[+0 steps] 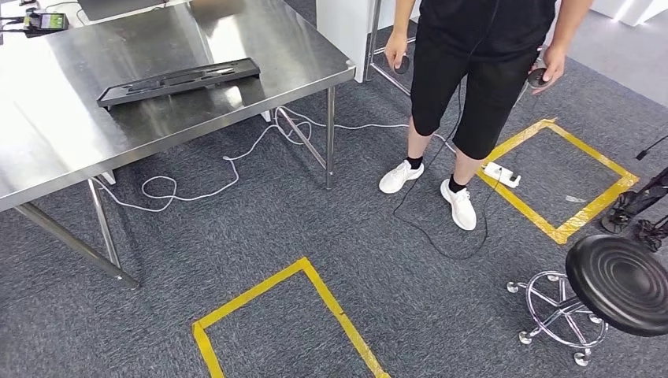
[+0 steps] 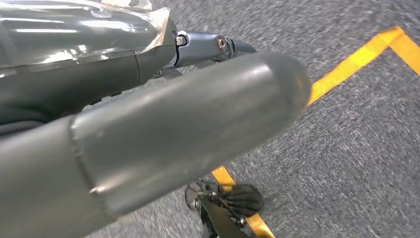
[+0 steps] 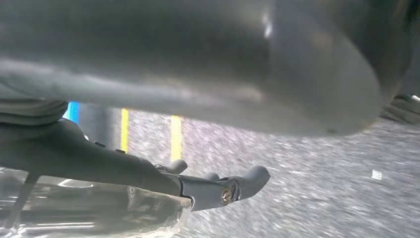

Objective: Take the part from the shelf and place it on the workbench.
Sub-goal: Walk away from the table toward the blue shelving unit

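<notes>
Black, long and flat, the plastic tray-like part [image 1: 179, 81] lies on your shiny steel desk [image 1: 63, 134]; it looks light and stiff, so hold its long edges, while your left hand [image 2: 163, 129] and right hand [image 3: 208, 69] hang with fingers apart, holding nothing.

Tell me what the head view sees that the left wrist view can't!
Only the head view shows the steel table with a long black part lying on it, a person standing on the carpet, a white cable under the table, and a black stool. Only the left wrist view shows the left hand up close, its thick grey thumb and darker fingers above the floor. Both show grey carpet and yellow tape.
</notes>
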{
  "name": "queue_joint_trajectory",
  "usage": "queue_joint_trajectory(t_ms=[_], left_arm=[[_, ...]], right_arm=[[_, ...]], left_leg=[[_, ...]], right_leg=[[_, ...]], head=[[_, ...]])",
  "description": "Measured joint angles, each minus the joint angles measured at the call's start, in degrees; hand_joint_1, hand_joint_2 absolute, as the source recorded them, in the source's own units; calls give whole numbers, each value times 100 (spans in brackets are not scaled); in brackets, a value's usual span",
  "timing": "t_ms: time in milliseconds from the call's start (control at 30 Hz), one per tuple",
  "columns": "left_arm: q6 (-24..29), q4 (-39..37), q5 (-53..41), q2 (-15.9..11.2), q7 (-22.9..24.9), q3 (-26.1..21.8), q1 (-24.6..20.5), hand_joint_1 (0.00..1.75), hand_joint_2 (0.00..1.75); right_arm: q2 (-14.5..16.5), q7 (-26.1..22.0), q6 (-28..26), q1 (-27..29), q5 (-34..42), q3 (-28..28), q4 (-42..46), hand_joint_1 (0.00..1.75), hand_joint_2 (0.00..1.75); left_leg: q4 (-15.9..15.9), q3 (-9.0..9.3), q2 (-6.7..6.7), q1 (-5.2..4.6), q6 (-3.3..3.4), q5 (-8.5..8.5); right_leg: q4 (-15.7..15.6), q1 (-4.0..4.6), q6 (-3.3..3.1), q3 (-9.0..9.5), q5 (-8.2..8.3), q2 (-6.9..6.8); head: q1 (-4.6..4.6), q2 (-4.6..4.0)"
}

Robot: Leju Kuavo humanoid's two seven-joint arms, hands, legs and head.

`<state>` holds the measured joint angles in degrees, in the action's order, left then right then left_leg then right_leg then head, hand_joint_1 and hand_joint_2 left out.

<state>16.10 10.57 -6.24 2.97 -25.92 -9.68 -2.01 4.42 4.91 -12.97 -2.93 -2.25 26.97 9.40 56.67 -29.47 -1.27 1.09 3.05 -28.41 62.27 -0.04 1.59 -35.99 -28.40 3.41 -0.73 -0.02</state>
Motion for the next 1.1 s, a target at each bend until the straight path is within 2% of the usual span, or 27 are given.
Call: queue_joint_trajectory(t_ms=[33,67,100,133,167,200,233,267,300,333,367,400,433,500,533,567,600,633,667,700,767,833,900,933,967,1033,1100], left_arm=[[-27,-1,-39,1,5,26,6,0,0],[-54,-3,-80,3,1,59,10,0,0],[-81,-4,-124,4,-15,94,11,0,0],[-102,-5,-165,7,-42,125,7,0,0],[-123,-5,-199,11,-76,155,0,0,0],[-140,-5,-233,15,-116,187,-10,0,0],[-152,-4,-260,18,-150,218,-19,0,0],[-157,-4,-276,19,-176,245,-26,0,0],[-146,-4,-287,16,-195,263,-30,0,0],[-123,-4,-287,13,-206,273,-36,0,0],[-90,-4,-286,8,-213,281,-48,0,0],[-47,-3,-276,0,-216,287,-60,0,0],[-10,-3,-262,-12,-215,293,-74,0,0],[50,-4,-214,-46,-177,299,-75,0,0],[69,-8,-182,-70,-135,296,-64,0,0],[86,-12,-147,-93,-78,288,-45,0,0],[98,-17,-103,-116,-7,273,-25,0,0],[104,-21,-71,-130,59,251,-8,0,0],[102,-23,-47,-138,113,231,3,0,0],[89,-23,-32,-142,144,215,8,0,0],[27,-24,-32,-140,89,203,11,0,0],[-60,-25,-41,-123,-95,203,12,0,0],[-135,-23,-49,-91,-270,204,0,0,0],[-169,-21,-51,-72,-326,204,-11,0,0],[-204,-20,-49,-57,-362,204,-18,0,0],[-298,-19,10,-42,-423,196,-19,0,0],[-421,-19,118,-42,-499,146,-10,0,0]], right_arm=[[-3,13,6,-13,-30,19,-1,0,0],[-6,20,10,-23,-57,38,0,0,0],[-9,15,11,-30,-86,54,1,0,0],[-9,7,10,-35,-110,68,1,0,0],[-9,-4,10,-36,-131,84,2,0,0],[-5,-17,9,-36,-155,102,2,0,0],[7,-30,12,-42,-178,125,3,0,0],[21,-50,31,-52,-203,151,4,0,0],[41,-76,67,-63,-232,176,5,0,0],[61,-107,116,-70,-258,202,6,0,0],[75,-134,172,-68,-288,228,6,0,0],[91,-153,219,-61,-322,258,5,0,0],[106,-162,251,-52,-352,290,5,0,0],[130,-161,280,-47,-395,346,4,0,0],[142,-155,283,-49,-398,362,4,0,0],[155,-139,280,-55,-392,371,4,0,0],[167,-109,276,-59,-380,377,4,0,0],[175,-68,266,-53,-362,380,4,0,0],[180,-22,254,-44,-345,381,4,0,0],[181,19,238,-36,-332,381,4,0,0],[179,60,201,-40,-336,381,4,0,0],[174,62,180,-69,-379,392,4,0,0],[165,45,179,-73,-426,414,3,0,0],[160,30,180,-66,-450,429,3,0,0],[157,11,179,-65,-474,445,3,0,0],[157,-44,176,-88,-510,476,4,0,0],[167,-84,173,-132,-511,488,5,0,0]], left_leg=[[-2,-12,95,-10,8,2],[-1,-22,201,-17,10,3],[0,-31,303,-22,9,3],[1,-37,397,-22,7,3],[2,-33,481,-19,4,2],[4,-24,557,-18,-5,-3],[6,-13,626,-24,-21,-10],[13,-5,692,-41,-48,-21],[20,1,753,-61,-80,-28],[27,5,811,-79,-112,-33],[33,12,870,-87,-140,-37],[42,17,882,-74,-175,-53],[86,10,804,-56,-211,-102],[454,-137,459,-15,-269,-381],[810,-289,283,-6,-279,-587],[1195,-462,183,0,-283,-779],[1509,-603,142,4,-288,-891],[1647,-667,127,11,-293,-885],[1565,-629,116,24,-296,-763],[1301,-508,83,46,-301,-563],[602,-203,-202,112,-322,-230],[272,-86,-421,126,-314,-148],[250,-100,-317,78,-235,-128],[231,-101,-239,62,-182,-101],[210,-106,-155,56,-126,-73],[187,-121,33,46,-49,-45],[187,-140,238,22,-22,-45]], right_leg=[[363,-7,-7,-176,-180,-139],[741,-22,-1,-344,-339,-208],[1011,-39,24,-444,-433,-243],[1090,-55,69,-437,-444,-269],[931,-72,128,-305,-370,-305],[567,-87,185,-67,-242,-386],[134,-91,222,197,-124,-536],[-236,-71,221,414,-27,-653],[-474,-54,192,542,29,-733],[-562,-30,148,575,42,-750],[-569,-15,101,550,58,-677],[-572,-55,60,540,71,-614],[-579,-83,29,538,82,-557],[-596,-139,-66,548,113,-453],[-595,-126,-102,534,123,-394],[-594,-118,-135,522,133,-329],[-592,-112,-145,515,139,-248],[-587,-111,-147,515,143,-164],[-578,-116,-142,519,146,-82],[-562,-123,-137,523,147,0],[-497,-112,-110,482,143,147],[-446,-90,-33,393,160,282],[-461,-82,80,302,209,401],[-442,-81,118,256,211,344],[-341,-75,132,183,159,205],[213,-73,102,-96,-121,-148],[965,-75,90,-444,-426,-259]], head=[[-15,1],[-30,1],[-32,1],[-36,1],[-39,1],[-41,1],[-51,1],[-59,1],[-60,1],[-59,2],[-51,1],[-43,1],[-38,1],[-29,0],[-24,0],[-23,0],[-23,0],[-20,1],[-21,1],[-20,1],[-20,1],[-24,1],[-26,0],[-26,1],[-34,1],[-55,1],[-67,0]])
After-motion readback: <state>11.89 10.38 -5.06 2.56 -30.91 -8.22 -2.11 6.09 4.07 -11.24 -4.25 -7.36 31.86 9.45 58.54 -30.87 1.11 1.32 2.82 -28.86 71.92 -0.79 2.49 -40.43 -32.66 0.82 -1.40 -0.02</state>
